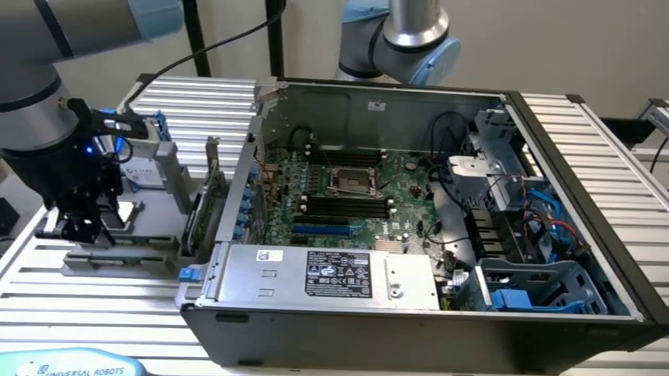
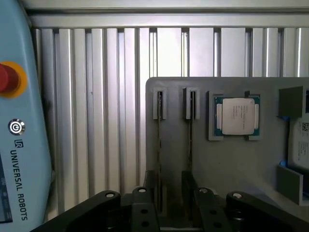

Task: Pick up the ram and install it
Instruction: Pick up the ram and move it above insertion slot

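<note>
Two thin ram sticks stand edge-on in the slots of a grey holder (image 2: 231, 164), one ram stick (image 2: 159, 145) beside the other (image 2: 189, 145). My gripper (image 2: 171, 212) hovers open over their near ends, its black fingers (image 2: 140, 210) standing on either side of the slots. In the exterior view the gripper (image 1: 78, 225) hangs low over the same holder (image 1: 115, 262), to the left of the open computer case (image 1: 418, 313). The black memory slots (image 1: 345, 205) lie on the motherboard above and below the CPU socket (image 1: 353, 182).
A CPU chip (image 2: 236, 116) sits in a pocket of the holder. A green expansion card (image 1: 215, 196) and a blue-framed hard drive (image 1: 146, 168) stand between the gripper and the case. A teach pendant (image 2: 24, 145) lies on the slatted table (image 2: 96, 121).
</note>
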Motion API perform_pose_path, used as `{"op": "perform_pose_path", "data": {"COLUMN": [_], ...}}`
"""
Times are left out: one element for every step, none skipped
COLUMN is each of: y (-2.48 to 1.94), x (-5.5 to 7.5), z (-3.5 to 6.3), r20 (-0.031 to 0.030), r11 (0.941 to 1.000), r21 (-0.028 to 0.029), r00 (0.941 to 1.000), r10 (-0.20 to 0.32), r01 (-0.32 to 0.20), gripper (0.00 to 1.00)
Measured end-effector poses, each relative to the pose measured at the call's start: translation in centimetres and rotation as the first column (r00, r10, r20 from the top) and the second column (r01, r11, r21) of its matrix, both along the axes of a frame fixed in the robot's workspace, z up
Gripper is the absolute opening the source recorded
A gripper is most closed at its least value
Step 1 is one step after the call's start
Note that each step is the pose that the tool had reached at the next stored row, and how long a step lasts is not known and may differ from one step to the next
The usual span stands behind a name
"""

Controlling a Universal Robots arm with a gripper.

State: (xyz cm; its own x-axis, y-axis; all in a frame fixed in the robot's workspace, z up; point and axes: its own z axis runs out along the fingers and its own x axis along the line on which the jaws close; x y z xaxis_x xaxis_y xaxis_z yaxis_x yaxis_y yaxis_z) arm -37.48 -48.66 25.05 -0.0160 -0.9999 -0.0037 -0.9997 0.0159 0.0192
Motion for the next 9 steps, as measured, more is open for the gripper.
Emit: {"op": "perform_pose_path", "data": {"y": [-0.07,-0.14,-0.2,-0.26,-0.32,-0.37,-0.43,-0.48,-0.52], "x": [0.0,0.1,0.1,0.1,0.1,0.2,0.2,0.2,0.2], "z": [-0.19,-0.38,-0.55,-0.74,-0.92,-1.1,-1.27,-1.46,-1.66], "r20": [-0.0002,-0.0004,-0.0006,-0.0007,-0.0006,-0.0007,-0.0009,-0.0008,-0.0008], "r11": [1.0,1.0,1.0,0.9999,0.9999,0.9999,0.9998,0.9997,0.9997], "r21": [0.0,0.0,0.0,0.0,0.0001,0.0,0.0,0.0,0.0001], "r00": [1.0,1.0,1.0,0.9999,0.9999,0.9999,0.9998,0.9997,0.9997], "r10": [0.002,0.005,0.008,0.011,0.013,0.016,0.019,0.022,0.026], "r01": [-0.002,-0.005,-0.008,-0.011,-0.013,-0.016,-0.019,-0.022,-0.026], "gripper": [0.36,0.36,0.36,0.36,0.36,0.36,0.36,0.36,0.36]}}
